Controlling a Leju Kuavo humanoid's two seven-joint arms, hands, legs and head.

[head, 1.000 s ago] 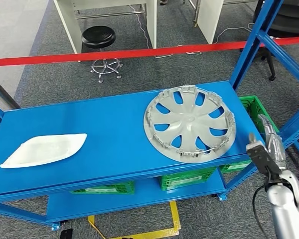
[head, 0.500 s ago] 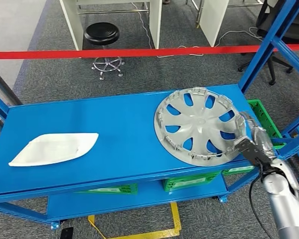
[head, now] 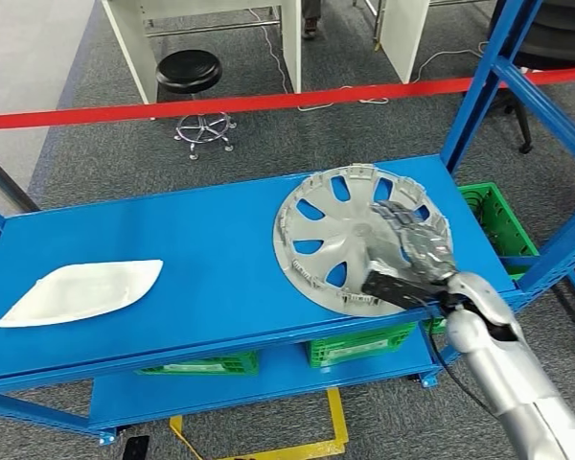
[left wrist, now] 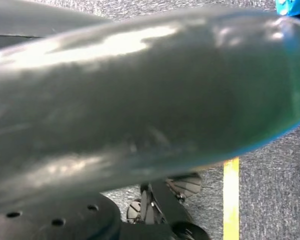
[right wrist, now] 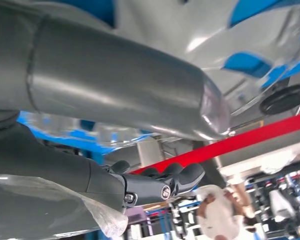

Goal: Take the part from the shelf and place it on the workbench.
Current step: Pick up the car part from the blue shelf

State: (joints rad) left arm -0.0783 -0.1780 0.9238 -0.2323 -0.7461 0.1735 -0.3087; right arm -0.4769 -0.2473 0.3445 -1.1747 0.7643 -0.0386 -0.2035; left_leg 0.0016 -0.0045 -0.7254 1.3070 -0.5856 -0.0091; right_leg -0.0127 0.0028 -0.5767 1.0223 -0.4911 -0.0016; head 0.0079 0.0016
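A silver hubcap [head: 342,235] lies flat on the right half of the blue shelf [head: 212,249] in the head view. My right hand [head: 409,254] moves above its near right part, dark fingers [head: 403,225] spread over the spokes and the wrist camera's mount over the front rim. In the right wrist view the thick grey thumb [right wrist: 114,85] and the darker fingers [right wrist: 160,185] stand apart, with the hubcap [right wrist: 171,25] close beyond the thumb. The left wrist view has my left hand [left wrist: 141,100] as a blurred grey shape above the floor; how its fingers lie is unclear.
A white flat part [head: 79,289] lies on the shelf's left end. Green crates [head: 356,343] sit on the lower level and another crate [head: 498,216] stands past the right end. Blue uprights [head: 487,77] frame the right side. Red tape [head: 197,105] and a stool [head: 191,72] lie beyond.
My right hand has moved left from beside the shelf's right end over the hubcap. The camera swayed a little; the hubcap and white part stay put.
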